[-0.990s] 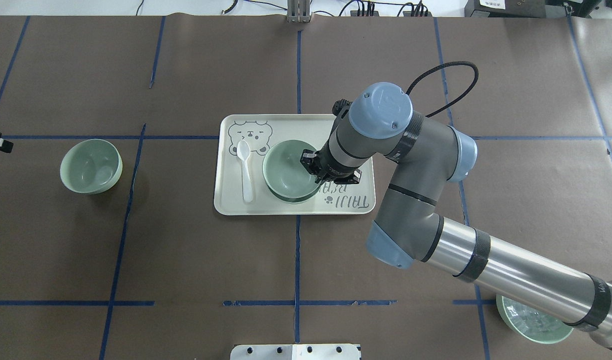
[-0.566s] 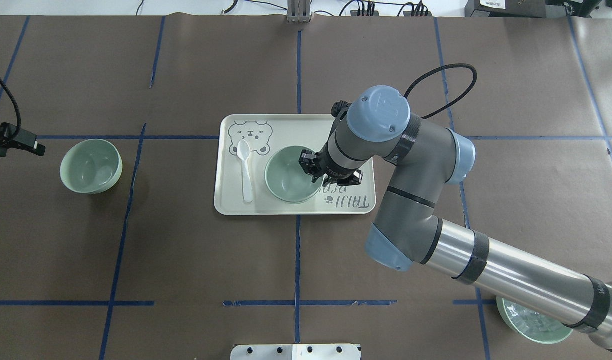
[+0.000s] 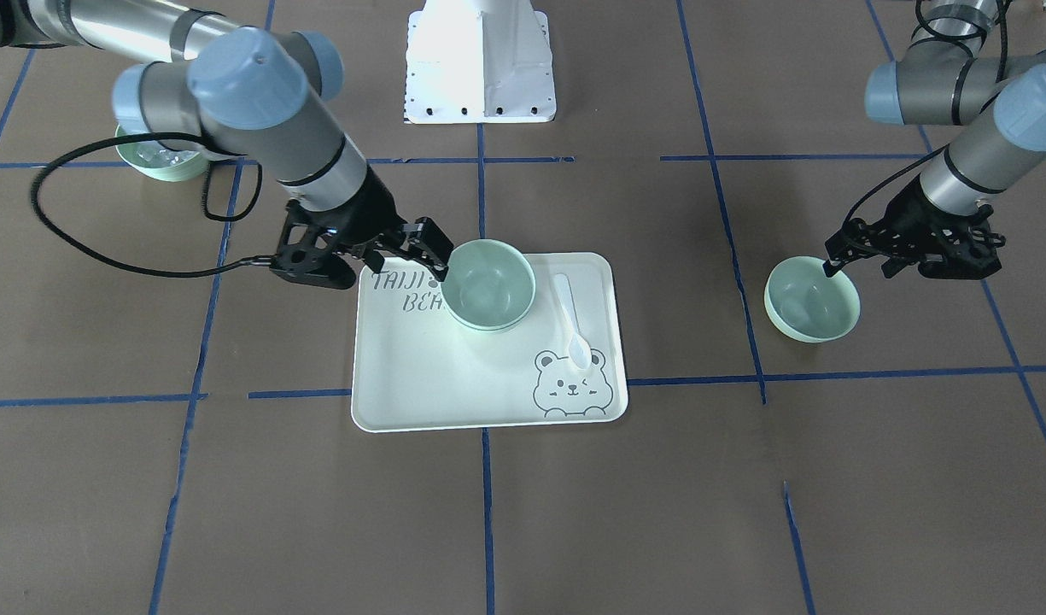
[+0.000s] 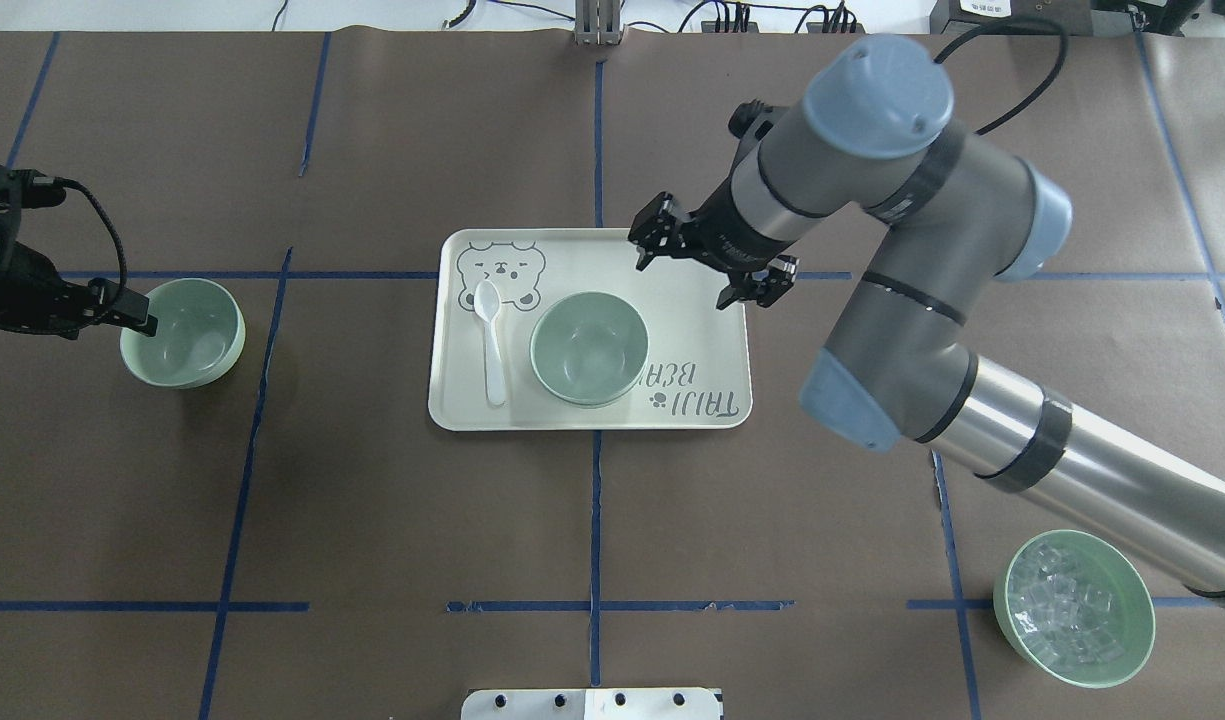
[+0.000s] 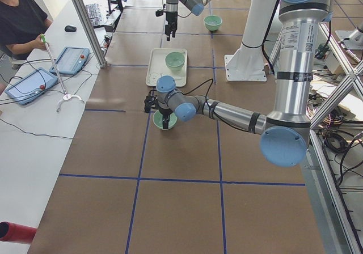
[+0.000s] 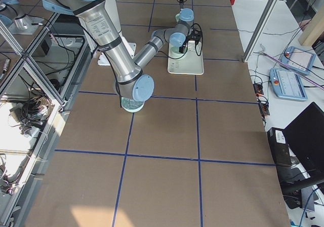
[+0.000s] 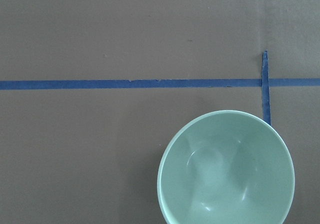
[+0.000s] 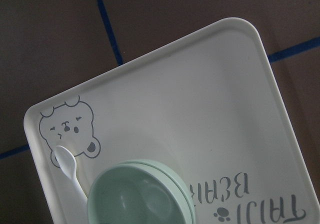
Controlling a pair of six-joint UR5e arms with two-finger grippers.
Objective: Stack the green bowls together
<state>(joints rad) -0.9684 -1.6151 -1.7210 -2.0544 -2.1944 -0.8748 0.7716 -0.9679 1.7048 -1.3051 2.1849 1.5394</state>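
Note:
Two green bowls sit nested as one stack [image 4: 589, 348] on the bear-print tray [image 4: 592, 260]; the stack also shows in the front view [image 3: 488, 284] and in the right wrist view [image 8: 142, 196]. A third green bowl [image 4: 183, 332] stands alone on the table at the left, also seen in the front view [image 3: 812, 299] and the left wrist view [image 7: 226, 169]. My right gripper [image 4: 707, 265] is open and empty, raised over the tray's far right part. My left gripper [image 4: 122, 315] is open at the lone bowl's left rim, one fingertip [image 3: 828, 266] over the rim.
A white spoon [image 4: 490, 340] lies on the tray left of the stack. A mint bowl holding clear cubes [image 4: 1073, 608] stands at the near right, beside my right arm. Blue tape lines cross the brown table cover.
My right gripper has let go of the bowl on the tray stack and risen forward and to the right. My left gripper has come in from the left up to the lone bowl.

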